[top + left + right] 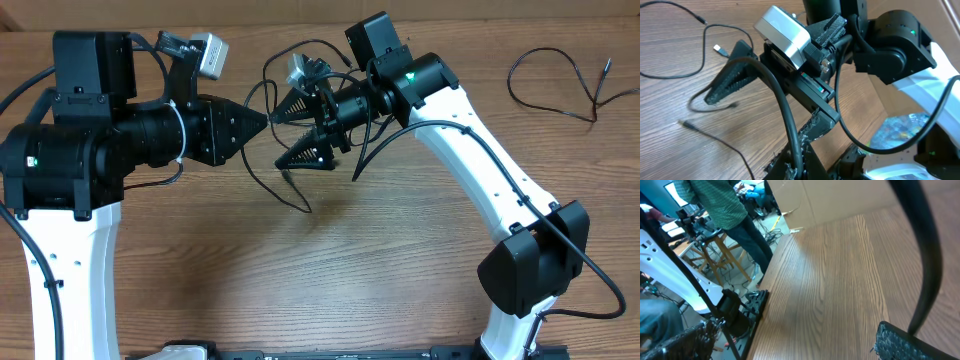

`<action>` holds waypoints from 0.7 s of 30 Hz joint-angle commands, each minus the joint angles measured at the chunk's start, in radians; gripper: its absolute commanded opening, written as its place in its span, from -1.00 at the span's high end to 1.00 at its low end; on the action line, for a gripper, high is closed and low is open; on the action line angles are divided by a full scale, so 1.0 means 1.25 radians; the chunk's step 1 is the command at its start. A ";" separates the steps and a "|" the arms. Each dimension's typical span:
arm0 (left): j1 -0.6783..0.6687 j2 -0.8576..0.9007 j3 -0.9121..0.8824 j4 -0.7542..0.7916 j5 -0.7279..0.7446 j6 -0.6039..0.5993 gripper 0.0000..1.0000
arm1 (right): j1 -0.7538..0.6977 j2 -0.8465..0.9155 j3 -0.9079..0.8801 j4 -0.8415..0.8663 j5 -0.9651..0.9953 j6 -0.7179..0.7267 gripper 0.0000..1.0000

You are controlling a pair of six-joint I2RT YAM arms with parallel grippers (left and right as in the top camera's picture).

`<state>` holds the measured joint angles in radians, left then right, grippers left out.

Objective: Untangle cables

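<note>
Your L claw point(262, 118), frame center-left, is clamped on the cables point(296, 203); R claw point(303, 128) beside it w/ fingers wide apart.

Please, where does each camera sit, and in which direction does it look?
Overhead: above the table, looking down on left gripper, right gripper, cables.
Left wrist: faces the right gripper's open fingers; own fingers at bottom edge.
Right wrist: looks across the table into the room; own fingers in lower corners.
Shared: overhead and left wrist show the right gripper.

left arm point(70, 265): white shell, black joints | right arm point(475, 150): white, green light | right claw point(276, 141): black ribbed wedges
</note>
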<state>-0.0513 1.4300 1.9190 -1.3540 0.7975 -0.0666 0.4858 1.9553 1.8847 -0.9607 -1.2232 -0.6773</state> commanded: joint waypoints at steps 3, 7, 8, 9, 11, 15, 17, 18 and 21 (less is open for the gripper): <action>0.015 0.001 0.010 0.009 0.039 0.023 0.92 | 0.001 -0.011 -0.004 0.004 -0.038 -0.028 -1.00; 0.031 0.002 0.010 0.009 0.056 -0.001 0.92 | -0.009 -0.011 -0.004 0.020 -0.034 -0.052 -1.00; 0.036 0.002 0.010 0.009 0.066 -0.004 0.92 | -0.015 -0.011 -0.004 0.027 -0.034 -0.052 -1.00; 0.040 0.002 0.010 0.008 0.080 -0.005 0.92 | -0.027 -0.011 -0.004 0.037 -0.034 -0.051 -1.00; 0.047 0.002 0.010 0.003 0.102 -0.015 0.92 | -0.043 -0.011 -0.004 0.049 -0.034 -0.051 -1.00; 0.047 0.002 0.010 0.005 0.175 -0.019 0.92 | -0.067 -0.011 -0.004 0.084 -0.036 -0.045 -1.00; 0.047 0.002 0.010 0.005 0.182 -0.020 0.92 | -0.067 -0.011 -0.004 0.090 -0.045 -0.045 -1.00; 0.047 0.002 0.010 0.004 0.182 -0.020 0.92 | -0.065 -0.011 -0.004 0.093 -0.050 -0.045 -1.00; 0.047 0.002 0.010 0.004 0.183 -0.032 0.92 | -0.056 -0.011 -0.004 0.101 -0.052 -0.045 -1.00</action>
<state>0.0021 1.4300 1.9190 -1.3499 0.9775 -0.0795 0.3969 1.9553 1.8847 -0.8429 -1.2606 -0.7280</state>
